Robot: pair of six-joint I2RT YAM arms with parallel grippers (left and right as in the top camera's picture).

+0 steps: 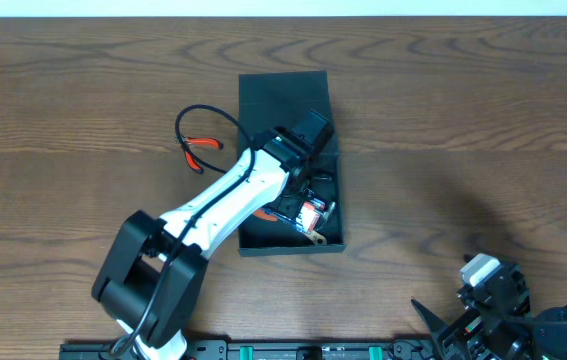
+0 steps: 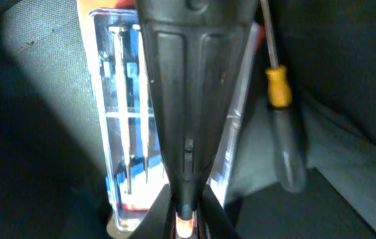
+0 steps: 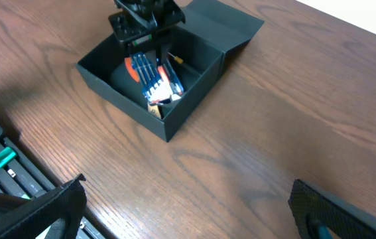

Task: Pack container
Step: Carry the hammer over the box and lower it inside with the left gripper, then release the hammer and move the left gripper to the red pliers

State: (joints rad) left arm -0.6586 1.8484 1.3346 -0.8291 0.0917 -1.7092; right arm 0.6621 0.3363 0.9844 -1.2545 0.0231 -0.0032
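Left wrist: left tool pinched together over clear screwdriver case; right tool spread wide

A black open box of tools on a dark brown wood-grain table filling the view, with a pale strip past its far edge.

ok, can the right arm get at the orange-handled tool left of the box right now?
Probably not cleanly. The tool lies on the box's far side from the open right gripper, and the left arm reaches into the box, so it would cross both.
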